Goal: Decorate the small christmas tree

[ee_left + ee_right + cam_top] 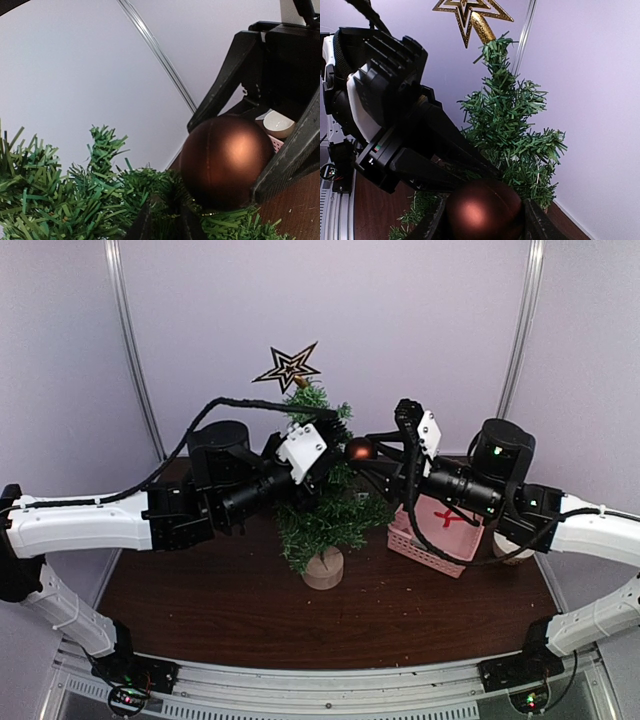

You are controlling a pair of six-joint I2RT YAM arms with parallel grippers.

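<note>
beside tree (330, 515), right gripper (362, 451) holding bauble (482, 210)

The left gripper (335, 455) and the right gripper (365, 452), the latter closed on a brown ball (484, 210), crowd the tree (330, 515) at its upper right. A pink basket (440, 535) blocks the table (200, 580) on the right; bare room lies near and left

A robot lab booth: plain white panels (400, 320) on metal posts (138, 370) enclose a dark worktop (200, 600), with an aluminium mounting rail (330, 687) along the frame's bottom edge.
</note>
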